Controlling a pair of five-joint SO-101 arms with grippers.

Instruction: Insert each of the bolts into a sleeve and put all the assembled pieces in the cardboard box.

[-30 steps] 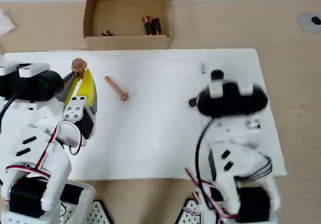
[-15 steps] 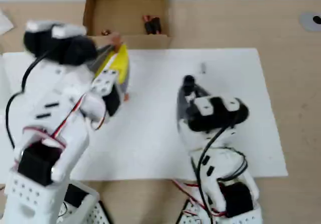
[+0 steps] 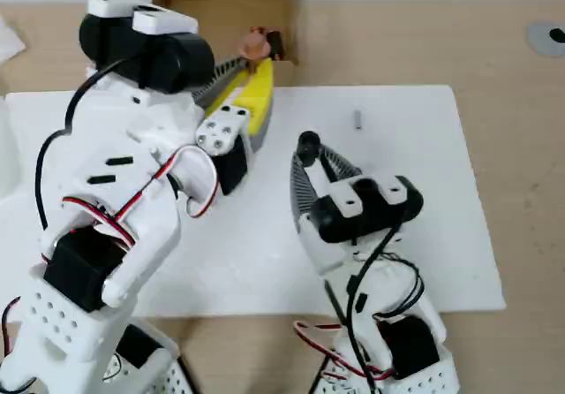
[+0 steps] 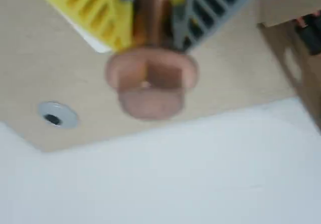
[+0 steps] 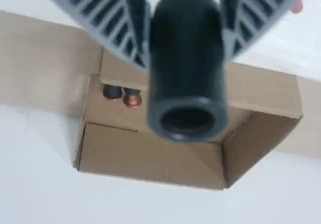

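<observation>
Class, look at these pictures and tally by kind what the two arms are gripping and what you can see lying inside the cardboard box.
Bolts, gripped: 1
Sleeves, gripped: 1
Assembled pieces seen in the cardboard box: 3
Total: 5

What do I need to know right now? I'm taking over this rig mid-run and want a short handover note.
Left gripper: shut on a bolt, held up near the front wall of the cardboard box.
Right gripper: shut on a black sleeve, above the white mat.
Done: three pieces lie in the box.
Left: bolt and sleeve are apart. Join them, then box the assembly.
</observation>
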